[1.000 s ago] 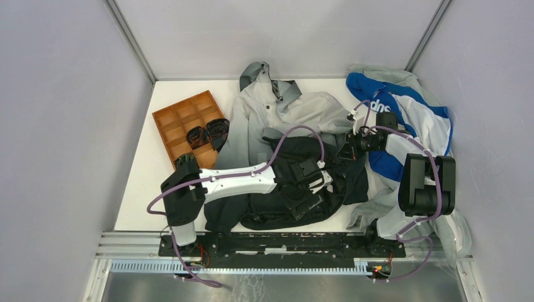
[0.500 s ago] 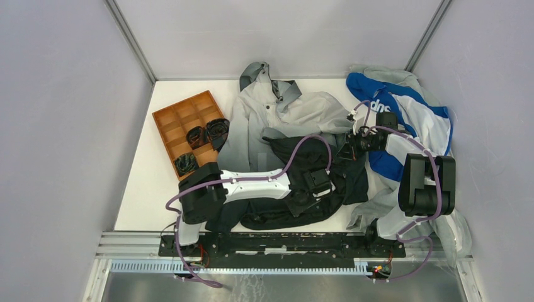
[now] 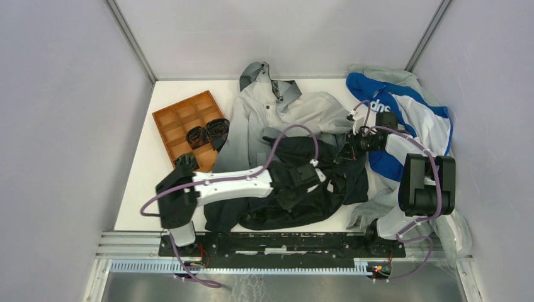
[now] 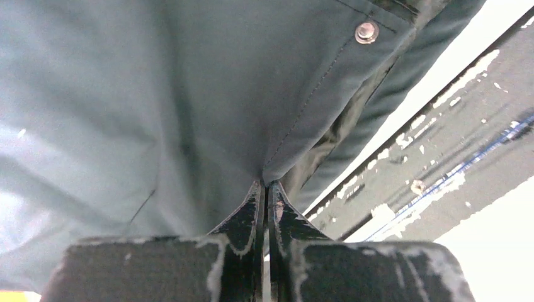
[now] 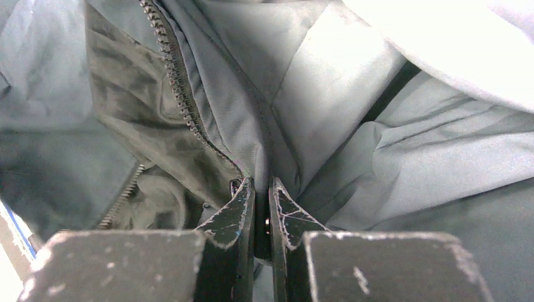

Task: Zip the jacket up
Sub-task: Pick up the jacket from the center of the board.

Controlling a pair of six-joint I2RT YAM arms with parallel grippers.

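Two closed grips on jacket (image 3: 277, 110), left gripper (image 4: 265, 189) pinching a fold, right gripper (image 5: 259, 189) pinching beside half-buried zipper (image 5: 173, 82)

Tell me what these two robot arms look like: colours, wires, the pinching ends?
Both are alike: the left arm and right arm have white links between chunky black joint housings, with a purple cable looping along each. The left gripper and right gripper each have two black fingers that taper to narrow tips, their paint scuffed and scratched pale.
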